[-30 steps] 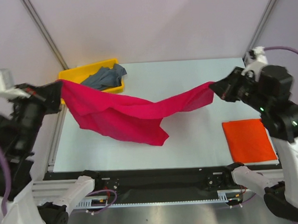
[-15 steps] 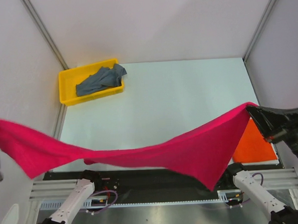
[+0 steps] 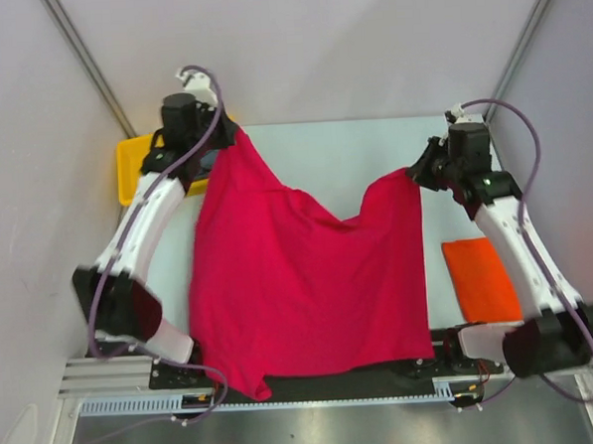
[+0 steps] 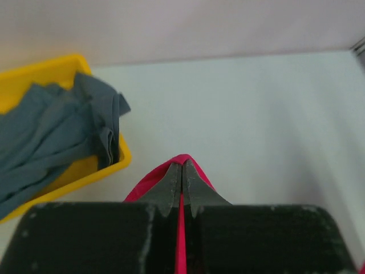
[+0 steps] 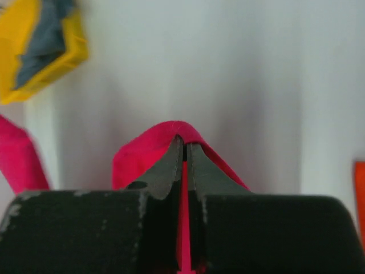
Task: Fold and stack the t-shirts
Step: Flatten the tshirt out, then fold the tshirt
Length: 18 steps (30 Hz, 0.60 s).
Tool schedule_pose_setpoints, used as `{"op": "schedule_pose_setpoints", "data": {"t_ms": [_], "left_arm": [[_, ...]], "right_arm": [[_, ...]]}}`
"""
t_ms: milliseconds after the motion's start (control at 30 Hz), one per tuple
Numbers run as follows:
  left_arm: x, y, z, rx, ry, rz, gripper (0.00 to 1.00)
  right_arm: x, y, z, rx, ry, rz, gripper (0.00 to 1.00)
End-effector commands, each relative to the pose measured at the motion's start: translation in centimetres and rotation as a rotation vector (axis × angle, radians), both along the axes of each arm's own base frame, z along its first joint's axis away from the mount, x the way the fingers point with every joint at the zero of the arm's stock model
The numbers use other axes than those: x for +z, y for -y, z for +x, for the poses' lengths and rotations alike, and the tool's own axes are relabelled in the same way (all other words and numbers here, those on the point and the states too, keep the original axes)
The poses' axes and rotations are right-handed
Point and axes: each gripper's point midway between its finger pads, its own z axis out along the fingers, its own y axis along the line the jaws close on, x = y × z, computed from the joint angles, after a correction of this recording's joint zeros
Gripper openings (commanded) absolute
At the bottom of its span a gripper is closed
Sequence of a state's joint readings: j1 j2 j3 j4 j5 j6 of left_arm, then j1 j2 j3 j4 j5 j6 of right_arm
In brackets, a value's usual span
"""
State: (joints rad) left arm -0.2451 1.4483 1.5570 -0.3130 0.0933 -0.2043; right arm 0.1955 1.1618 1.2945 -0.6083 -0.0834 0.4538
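The crimson-pink t-shirt (image 3: 300, 281) is spread out between both arms, draping down over the table's near edge. My left gripper (image 3: 227, 138) is shut on its far left corner by the tray; that corner's cloth (image 4: 188, 162) shows pinched in the left wrist view. My right gripper (image 3: 416, 171) is shut on its far right corner, whose cloth (image 5: 171, 131) shows in the right wrist view. The orange-red t-shirt (image 3: 482, 280) lies folded flat at the right. The grey-blue t-shirt (image 4: 51, 137) lies crumpled in the yellow tray (image 4: 120, 157).
The yellow tray (image 3: 134, 156) sits at the far left corner, mostly behind my left arm. Grey enclosure walls and frame posts stand around the table. Bare white table (image 3: 343, 160) shows beyond the pink shirt.
Both arms swung down from near the camera toward the table, carrying the pink shirt, which now hangs spread flat over the table.
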Motion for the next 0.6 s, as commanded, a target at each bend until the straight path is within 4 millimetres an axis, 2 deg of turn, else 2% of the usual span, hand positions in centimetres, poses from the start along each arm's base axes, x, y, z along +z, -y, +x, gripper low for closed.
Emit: {"op": "schedule_pose_setpoints", "data": {"t_ms": [0, 33, 67, 100, 133, 200, 233, 267, 367, 433, 467, 500, 533, 567], "left_arm": [[-1.8, -0.7, 5.1, 0.009, 0.028, 0.02, 0.0], [-3.6, -1.5, 6.8, 0.022, 0.0, 0.018, 0.0], [-5.1, -1.6, 8.1, 0.031, -0.027, 0.004, 0.0], [-7.9, -1.2, 10.0, 0.007, -0.065, -0.009, 0.0], [-8.9, -1.8, 11.0, 0.012, -0.08, -0.02, 0.0], [-10.4, -1.4, 12.4, -0.008, -0.11, -0.067, 0.0], [-11.5, -1.5, 13.2, -0.015, -0.118, -0.085, 0.0], [-12.0, -1.3, 13.6, -0.012, -0.126, -0.101, 0.0], [-12.9, -0.8, 14.0, -0.03, -0.14, -0.122, 0.0], [-13.8, -1.0, 13.7, -0.02, -0.163, -0.127, 0.0], [-13.5, -1.2, 13.4, -0.009, -0.163, -0.128, 0.0], [-14.4, -1.6, 12.9, 0.006, -0.193, -0.124, 0.0], [-14.4, -1.8, 12.6, 0.008, -0.198, -0.125, 0.0], [-13.6, -1.9, 12.0, 0.009, -0.189, -0.127, 0.0]], "right_arm": [[-3.6, 2.8, 5.7, -0.053, -0.001, 0.017, 0.0], [-5.5, 3.3, 6.8, -0.061, -0.028, 0.015, 0.0], [-6.6, 3.9, 8.5, -0.068, -0.03, 0.019, 0.0], [-9.7, 4.5, 10.0, -0.065, -0.103, 0.025, 0.0], [-11.1, 4.2, 10.8, -0.056, -0.135, 0.028, 0.0], [-12.4, 5.1, 12.4, -0.048, -0.166, 0.047, 0.0], [-15.3, 5.1, 12.8, -0.038, -0.245, 0.054, 0.0], [-15.3, 4.9, 13.3, -0.018, -0.257, 0.055, 0.0], [-17.3, 4.6, 13.5, 0.001, -0.303, 0.066, 0.0], [-17.6, 4.9, 13.6, -0.003, -0.335, 0.076, 0.0], [-18.5, 5.1, 13.2, -0.008, -0.379, 0.078, 0.0], [-18.2, 5.2, 13.3, -0.009, -0.377, 0.079, 0.0], [-18.2, 5.3, 13.3, -0.009, -0.381, 0.082, 0.0], [-18.2, 5.6, 13.3, -0.013, -0.385, 0.08, 0.0]]}}
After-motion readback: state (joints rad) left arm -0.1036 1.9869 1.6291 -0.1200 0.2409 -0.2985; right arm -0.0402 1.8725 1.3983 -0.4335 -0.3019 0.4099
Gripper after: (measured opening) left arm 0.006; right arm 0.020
